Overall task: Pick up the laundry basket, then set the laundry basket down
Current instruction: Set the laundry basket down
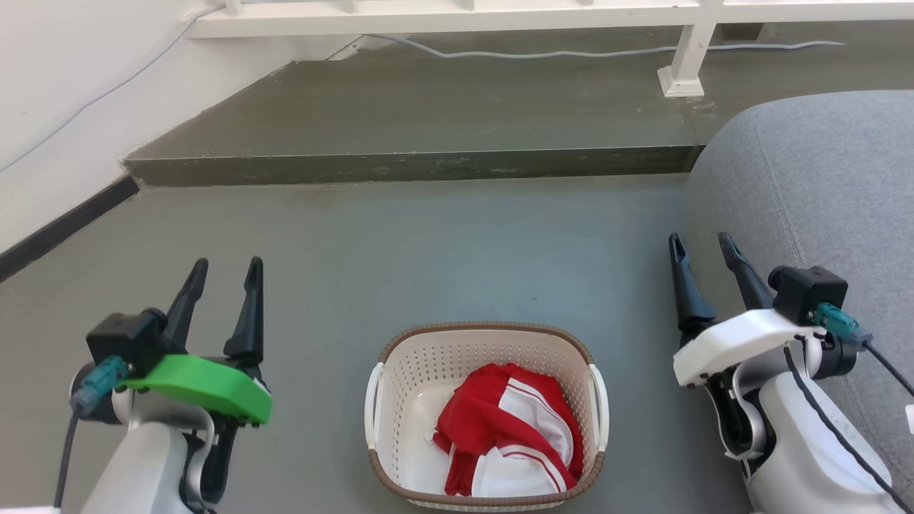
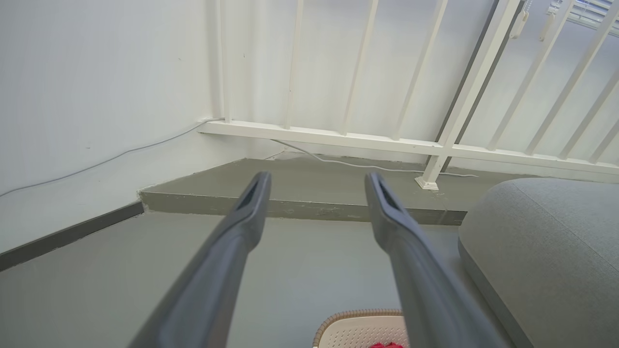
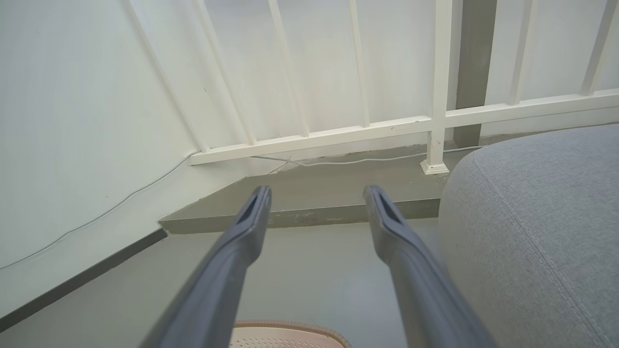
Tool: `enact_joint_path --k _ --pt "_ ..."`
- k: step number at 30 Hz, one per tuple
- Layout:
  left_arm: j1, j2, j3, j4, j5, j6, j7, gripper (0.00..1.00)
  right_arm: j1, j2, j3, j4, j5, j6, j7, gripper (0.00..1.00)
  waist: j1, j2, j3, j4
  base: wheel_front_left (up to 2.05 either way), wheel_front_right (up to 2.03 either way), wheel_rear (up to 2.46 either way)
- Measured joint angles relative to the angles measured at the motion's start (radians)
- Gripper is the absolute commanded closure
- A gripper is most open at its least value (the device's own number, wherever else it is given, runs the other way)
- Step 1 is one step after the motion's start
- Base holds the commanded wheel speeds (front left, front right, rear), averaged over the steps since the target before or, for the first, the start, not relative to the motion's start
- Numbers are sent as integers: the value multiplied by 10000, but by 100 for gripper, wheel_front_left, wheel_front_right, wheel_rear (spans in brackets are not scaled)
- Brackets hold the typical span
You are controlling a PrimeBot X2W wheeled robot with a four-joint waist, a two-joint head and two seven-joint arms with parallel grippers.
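The laundry basket (image 1: 428,368) sits on the grey floor (image 1: 428,243) low in the head view, midway between the two arms. It holds one red-and-white garment (image 1: 510,435) bundled inside and has two white handles (image 1: 370,407), one per side. The left gripper (image 1: 227,268) hangs off to the basket's left, its two dark fingers moderately parted, empty and touching nothing. The right gripper (image 1: 700,241) stands to the basket's right (close beside a grey cushion (image 1: 821,178)), its two fingers likewise spread and empty. Beyond lie one raised step (image 1: 414,165), a white railing (image 1: 443,21) and a pale cable (image 1: 571,52).
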Motion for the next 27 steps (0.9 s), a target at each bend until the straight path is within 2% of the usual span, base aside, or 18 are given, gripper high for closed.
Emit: enact_joint_path --k 27 --pt "854 -535 627 -495 934 -196 0 0 568 247 -359 -499 -357 128 0 0 0 0 58 -103 0 0 0"
